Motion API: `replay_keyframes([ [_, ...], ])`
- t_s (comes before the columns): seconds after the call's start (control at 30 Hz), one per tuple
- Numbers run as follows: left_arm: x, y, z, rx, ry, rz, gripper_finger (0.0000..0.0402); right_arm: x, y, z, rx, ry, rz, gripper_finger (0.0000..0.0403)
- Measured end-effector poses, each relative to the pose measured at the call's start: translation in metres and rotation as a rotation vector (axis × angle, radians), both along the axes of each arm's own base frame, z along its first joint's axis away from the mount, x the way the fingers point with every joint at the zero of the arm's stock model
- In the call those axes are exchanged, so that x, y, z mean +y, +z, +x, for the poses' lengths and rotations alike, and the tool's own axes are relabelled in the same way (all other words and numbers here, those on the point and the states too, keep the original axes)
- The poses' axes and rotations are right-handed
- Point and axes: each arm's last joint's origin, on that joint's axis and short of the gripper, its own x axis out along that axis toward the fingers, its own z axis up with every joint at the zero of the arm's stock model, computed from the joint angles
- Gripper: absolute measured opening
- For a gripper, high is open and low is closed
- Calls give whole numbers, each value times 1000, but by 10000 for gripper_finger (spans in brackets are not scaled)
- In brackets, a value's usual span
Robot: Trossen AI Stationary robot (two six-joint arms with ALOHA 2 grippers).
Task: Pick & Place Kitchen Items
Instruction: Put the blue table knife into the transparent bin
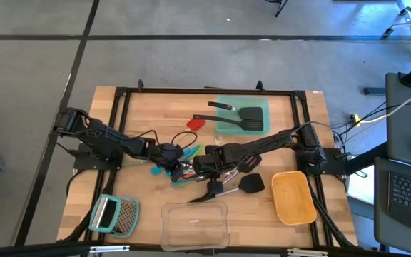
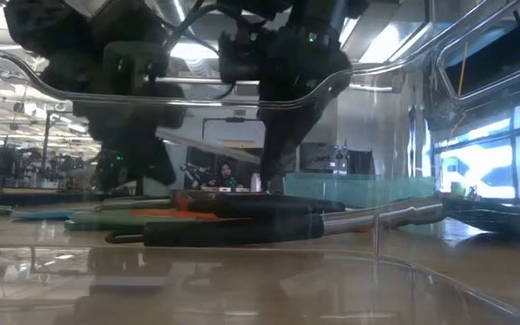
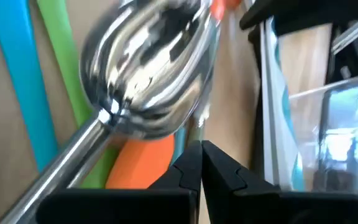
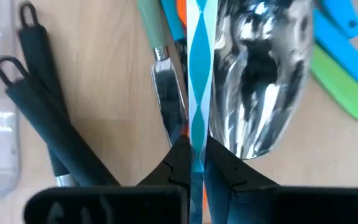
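Jaws of the right gripper are clamped on a thin teal-and-white striped tool; left gripper jaws are pressed together. Beside the striped tool, a shiny silver spoon is seen.

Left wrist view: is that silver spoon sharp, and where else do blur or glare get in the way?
Left wrist view: the silver spoon is close, soft and full of mirrored highlights. Right wrist view: same spoon, reflections streak its bowl, while the striped teal strip is crisper. Low view: the dark handles lie behind a hazy clear wall, with window glare at right. High view: evenly lit, sharp.
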Motion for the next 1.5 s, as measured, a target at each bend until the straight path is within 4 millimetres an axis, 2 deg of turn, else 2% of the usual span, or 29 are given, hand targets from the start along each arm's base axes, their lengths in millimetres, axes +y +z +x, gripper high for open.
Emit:
replay_keyframes([
  [0.2, 4, 17, -6, -38, 102, 53, 2, -2, 29, -5, -40, -44, -6, 18],
  [0.43, 8, 32, -16, -35, 235, 114, 3, 7, 70, 2, -99, -37, 1, 18],
  [0.7, 12, 52, -26, -113, 331, 143, 3, 22, 85, 7, -128, -70, 37, 18],
  [0.97, 11, 59, -32, -139, 317, 153, 2, 24, 81, 6, -109, -83, 32, 18],
  [1.2, 0, 55, -35, -105, 195, 158, 2, 18, 79, 2, -62, -95, 0, 18],
  [1.3, -8, 46, -45, -37, 144, 230, 2, 18, 101, -8, -101, -79, 18, 18],
  [1.4, -14, 60, -48, -114, 159, 257, 1, 19, 107, -10, -126, -77, 27, 18],
  [1.5, -19, 59, -55, -94, 157, 295, 3, 18, 102, -8, -121, -95, 25, 18],
])
